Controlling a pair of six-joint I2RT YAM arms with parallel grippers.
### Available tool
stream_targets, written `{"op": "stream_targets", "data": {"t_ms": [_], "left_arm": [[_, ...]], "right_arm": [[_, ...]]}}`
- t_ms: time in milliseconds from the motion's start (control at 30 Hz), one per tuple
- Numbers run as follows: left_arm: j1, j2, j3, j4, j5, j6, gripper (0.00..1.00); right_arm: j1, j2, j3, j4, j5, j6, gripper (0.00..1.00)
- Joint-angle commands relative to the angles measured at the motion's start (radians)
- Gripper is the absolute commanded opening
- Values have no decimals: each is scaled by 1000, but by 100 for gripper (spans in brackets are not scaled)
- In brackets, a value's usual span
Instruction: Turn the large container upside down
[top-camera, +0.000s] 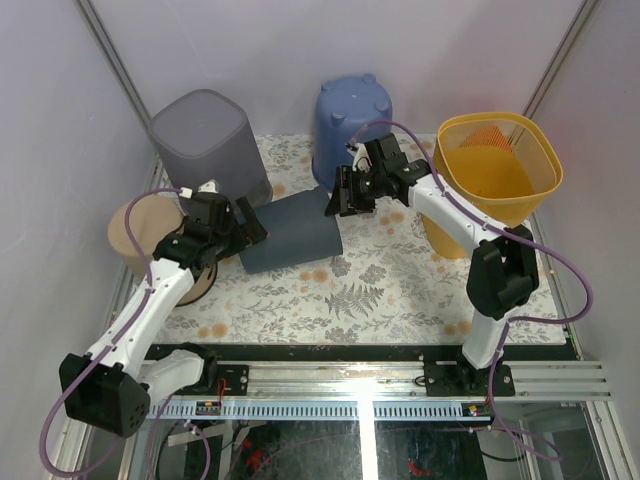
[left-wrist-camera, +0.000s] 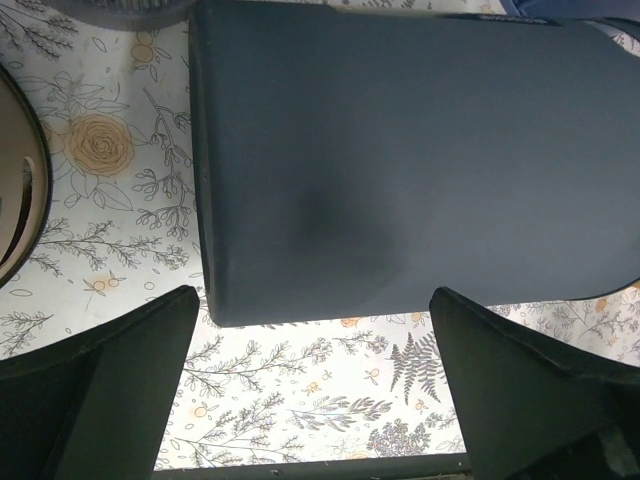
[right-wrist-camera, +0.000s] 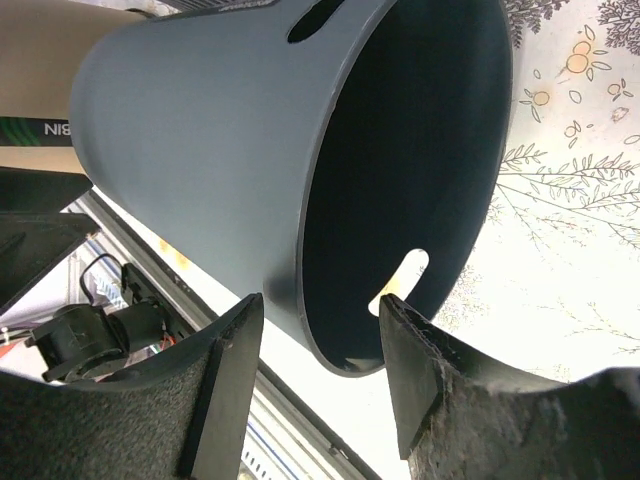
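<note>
Nearest to me, my left claw (left-wrist-camera: 312, 300) hangs low over the flowered tabletop (top-camera: 380, 290) with its fingers spread wide and nothing between them. The closed base of the dark grey container (top-camera: 295, 230) sits just ahead of the fingertips. That container lies on its side in the middle of the tabletop, with its base towards my left arm and its open mouth towards my right.

At the mouth, my right claw (right-wrist-camera: 320, 310) is parted and straddles the rim, one finger outside the wall and the other inside, beside a handle slot. I cannot tell whether either finger touches the wall.

A tan bin (top-camera: 135, 230) stands at the left edge. In the right wrist view a dark strip (right-wrist-camera: 40, 128) on it carries white letters that read something like "NIB", cut off by the frame.

Farther back a translucent grey bin (top-camera: 205, 140) and a blue bin (top-camera: 350, 115) stand upside down. A yellow basket (top-camera: 495, 160) stands mouth-up at the far right.
</note>
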Motion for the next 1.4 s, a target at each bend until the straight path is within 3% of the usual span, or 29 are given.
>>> {"op": "stream_targets", "data": {"t_ms": [0,367,867,1367], "left_arm": [[24,19,-19,103,42,24,100],[59,71,-69,268,134,31,100],[62,92,-147,446,90,23,100],[52,78,-64,397,163,7,100]], "right_arm": [[29,5,71,-95,42,-46,57],[76,49,163,-161,80,-60,57],[102,82,197,-179,113,-51,57],[110,108,237,-254,124,-47,57]]}}
